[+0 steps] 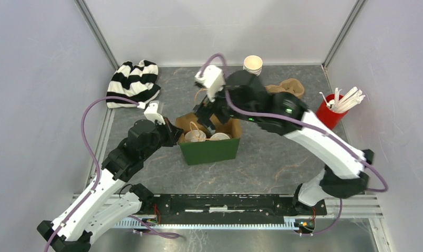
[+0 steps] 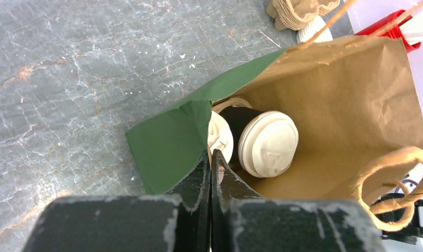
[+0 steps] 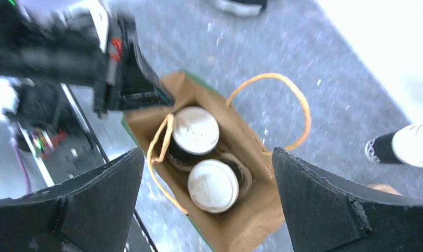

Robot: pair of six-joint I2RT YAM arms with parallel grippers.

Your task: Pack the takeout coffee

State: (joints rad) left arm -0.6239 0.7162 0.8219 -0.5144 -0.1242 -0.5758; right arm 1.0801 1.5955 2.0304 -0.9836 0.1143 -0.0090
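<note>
Two takeout coffee cups (image 3: 195,130) (image 3: 213,185), dark with white lids, stand side by side inside a paper bag (image 1: 212,149) that is green outside and brown inside. In the left wrist view one lid (image 2: 268,143) shows fully and the other (image 2: 221,135) is half hidden behind the bag's green wall (image 2: 167,142). My left gripper (image 2: 209,155) is shut on the bag's left rim, pinching the paper. My right gripper (image 3: 207,152) hangs open above the bag's mouth, holding nothing, with both cups between its spread fingers in its own view.
A black-and-white striped cloth (image 1: 133,81) lies at the back left. A stack of pale paper cups (image 1: 253,64) and brown pulp carriers (image 1: 286,86) sit at the back. A red cup of white stirrers (image 1: 332,109) stands at the right. The bag's twine handles (image 3: 282,84) stick up.
</note>
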